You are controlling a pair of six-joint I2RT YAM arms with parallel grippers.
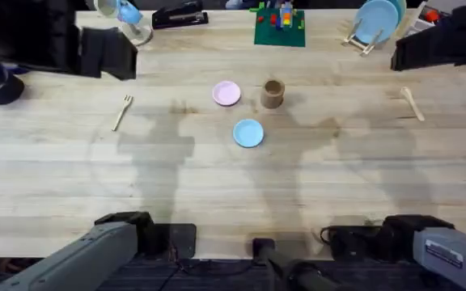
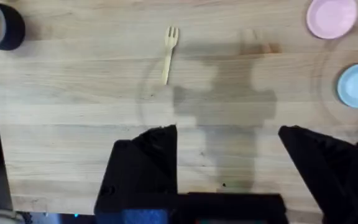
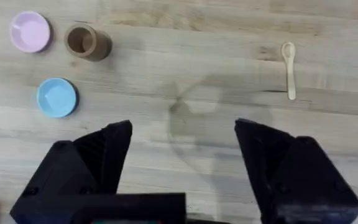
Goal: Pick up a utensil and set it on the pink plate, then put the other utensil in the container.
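- Fork [image 1: 122,111] lies flat on the table [image 1: 217,186] at far left, well apart from the pink plate [image 1: 226,93].
- Spoon [image 1: 412,103] is at far right; the cup [image 1: 273,94] stands just beside the plate.
- Left gripper [image 2: 227,155] is wide, empty, short of the fork.
- Right gripper [image 3: 182,158] is wide, empty.
- I judge both utensils light, stiff and thin; I'd pinch the fork mid-handle, across its width.

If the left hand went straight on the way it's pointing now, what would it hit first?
Probably just the bare table. The left hand is open and faces down at it, with the fork off to one side, though depth is unclear.
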